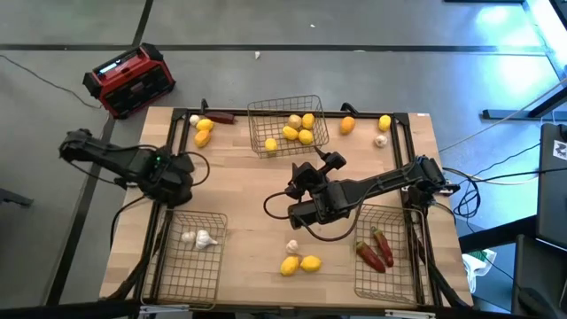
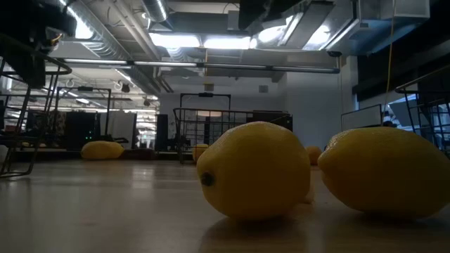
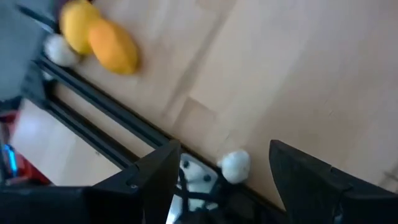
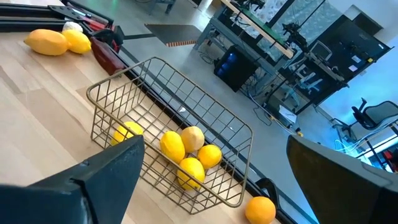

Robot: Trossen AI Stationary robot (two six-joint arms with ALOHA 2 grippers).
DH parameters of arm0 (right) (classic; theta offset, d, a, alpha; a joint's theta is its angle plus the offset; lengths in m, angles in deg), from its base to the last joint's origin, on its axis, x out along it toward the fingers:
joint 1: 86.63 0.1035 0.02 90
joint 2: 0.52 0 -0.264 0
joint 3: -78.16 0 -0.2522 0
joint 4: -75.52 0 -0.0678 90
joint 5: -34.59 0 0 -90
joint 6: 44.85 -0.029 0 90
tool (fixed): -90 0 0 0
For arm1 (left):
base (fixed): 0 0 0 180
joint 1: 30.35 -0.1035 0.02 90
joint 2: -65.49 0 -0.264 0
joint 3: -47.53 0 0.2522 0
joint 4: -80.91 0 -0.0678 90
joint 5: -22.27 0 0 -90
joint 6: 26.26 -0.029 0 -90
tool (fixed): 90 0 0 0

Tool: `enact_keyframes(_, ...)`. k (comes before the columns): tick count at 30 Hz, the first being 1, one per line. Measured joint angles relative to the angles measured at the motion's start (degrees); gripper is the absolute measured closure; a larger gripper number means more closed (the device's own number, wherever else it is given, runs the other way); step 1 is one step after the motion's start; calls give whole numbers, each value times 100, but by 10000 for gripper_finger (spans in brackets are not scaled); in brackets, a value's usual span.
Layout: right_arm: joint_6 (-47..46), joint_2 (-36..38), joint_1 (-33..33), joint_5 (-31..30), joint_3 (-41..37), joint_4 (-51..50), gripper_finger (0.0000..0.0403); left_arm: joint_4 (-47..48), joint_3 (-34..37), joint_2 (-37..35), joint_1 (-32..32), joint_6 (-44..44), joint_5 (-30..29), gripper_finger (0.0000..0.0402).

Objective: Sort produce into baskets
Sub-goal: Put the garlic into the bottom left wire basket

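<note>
Three wire baskets stand on the wooden table. The far one [image 1: 288,124] [image 4: 180,149] holds yellow fruits, the near left one [image 1: 188,257] garlic bulbs, the near right one [image 1: 385,252] dark red chilies. My left gripper [image 1: 180,182] [image 3: 224,152] hangs open over the table's left rail. A garlic bulb [image 3: 235,165] lies below and between its fingers, untouched. My right gripper [image 1: 298,197] [image 4: 214,152] hovers open over the table's middle and faces the far basket. Two yellow fruits [image 1: 299,264] [image 2: 253,172] and a garlic bulb [image 1: 291,246] lie near the front edge.
Loose at the far left lie two yellow fruits [image 1: 204,133] [image 3: 102,37], a garlic bulb [image 1: 195,120] and a chili [image 1: 221,117]. At the far right lie an orange fruit [image 1: 347,125], a yellow one [image 1: 384,122] and a garlic bulb [image 1: 381,140]. A red-and-black box [image 1: 130,80] sits on the floor.
</note>
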Motion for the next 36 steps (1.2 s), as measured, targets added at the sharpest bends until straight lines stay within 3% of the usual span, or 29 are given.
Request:
enact_keyframes(3, 0, 0, 0, -1, 0, 2, 13, -190, 204, 4, -358, -401, 349, 161)
enact_keyframes(11, 0, 0, 0, 0, 0, 22, 13, -518, 601, 20, -1252, -1414, 562, 161)
enact_keyframes(19, 0, 0, -2, 0, 0, 217, 13, -720, 652, 157, -2028, -1781, 800, 161)
enact_keyframes(36, 169, -179, 0, 116, 7, 469, 13, -1099, 653, 1667, -3424, -2533, 1166, 161)
